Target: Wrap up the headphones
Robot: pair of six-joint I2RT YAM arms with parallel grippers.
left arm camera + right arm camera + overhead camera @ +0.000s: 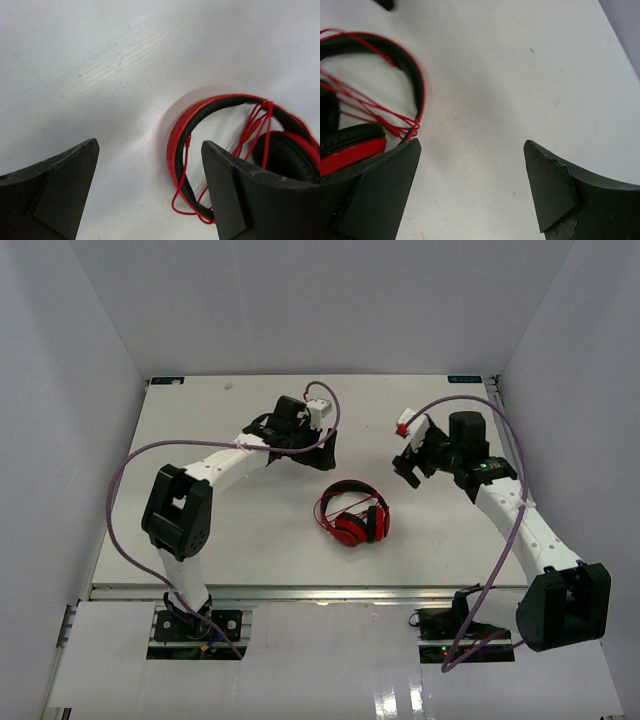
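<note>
The red headphones [352, 516] lie flat in the middle of the table, ear cups folded together, the thin red cord [345, 502] looped across the headband. My left gripper [322, 455] hovers above and to the left of them, open and empty. In the left wrist view the headband [180, 135] and cord [255, 125] lie by the right finger [235, 190]. My right gripper [407, 469] hangs to the right of the headphones, open, holding nothing. The right wrist view has the headphones [355, 145] at its left edge with the cord [365, 105] strung across the band.
Thick purple arm cables [130, 465] arc over both arms. The white table [250, 540] is walled by white panels at the back and sides. Its near edge [300, 590] runs just in front of the arm bases.
</note>
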